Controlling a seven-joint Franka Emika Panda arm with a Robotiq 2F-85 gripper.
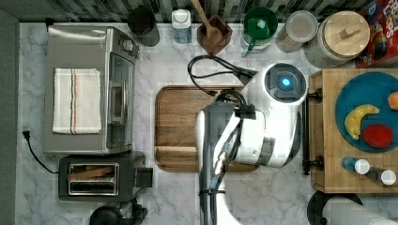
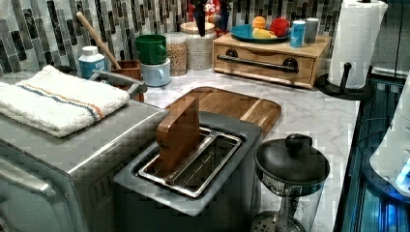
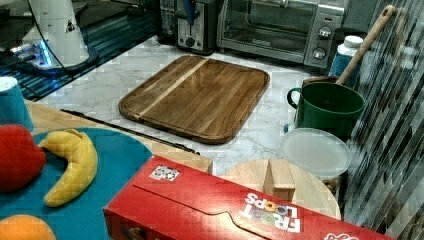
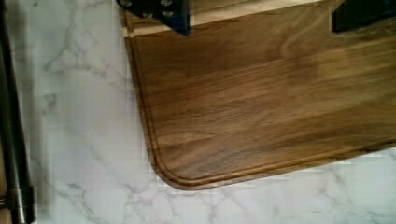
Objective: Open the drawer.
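Observation:
The light-wood drawer (image 2: 263, 58) stands shut at the back of the counter in the left view. Its long black bar handle (image 2: 256, 63) sits on two posts. In the top view the handle (image 1: 305, 133) runs along the drawer box's left face, and the arm's white wrist (image 1: 277, 112) hangs just left of it over the walnut tray (image 1: 180, 126). My gripper (image 4: 259, 14) is open, with nothing between its wide-apart fingertips (image 4: 161, 11). It hovers above the tray's rounded corner (image 4: 177, 177), a strip of marble away from the handle (image 4: 11, 130).
A blue plate with fruit (image 1: 366, 112) and small bottles lie on the drawer box. A paper towel roll (image 2: 355, 41) stands beside it. The toaster oven (image 1: 89, 89), toaster (image 1: 94, 178), mugs (image 2: 151, 49) and jars (image 1: 338, 37) line the counter edges.

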